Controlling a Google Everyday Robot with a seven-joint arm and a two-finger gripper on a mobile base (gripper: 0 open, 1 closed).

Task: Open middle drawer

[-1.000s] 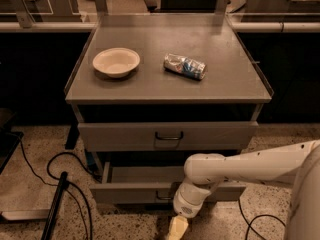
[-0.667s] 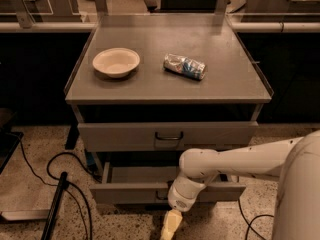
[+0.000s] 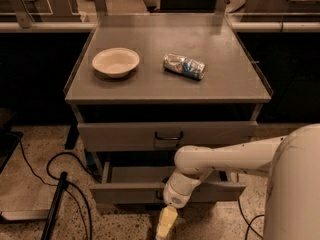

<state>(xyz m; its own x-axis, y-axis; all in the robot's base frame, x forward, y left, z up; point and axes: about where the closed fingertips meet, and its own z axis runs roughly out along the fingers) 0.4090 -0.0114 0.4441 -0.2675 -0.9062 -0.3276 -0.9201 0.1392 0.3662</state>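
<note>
My end effector (image 3: 167, 223) hangs low at the near centre of the middle drawer (image 3: 125, 192) — part-way out beneath the top drawer (image 3: 115, 135) — its opening I cannot tell, so I judge a straight, level pull toward the near side best.

Cabinet top (image 3: 150, 84): smooth matt grey metal. Front of middle drawer (image 3: 120, 193): same matt grey metal. Left, bowl (image 3: 115, 62): smooth cream, faint sheen. Right, can (image 3: 184, 66): crumpled shiny metal. Robot arm (image 3: 225, 156): glossy white plastic. Near, just below drawer front, gripper (image 3: 165, 224): matt pale yellow. Floor (image 3: 30, 149): speckled stone.
</note>
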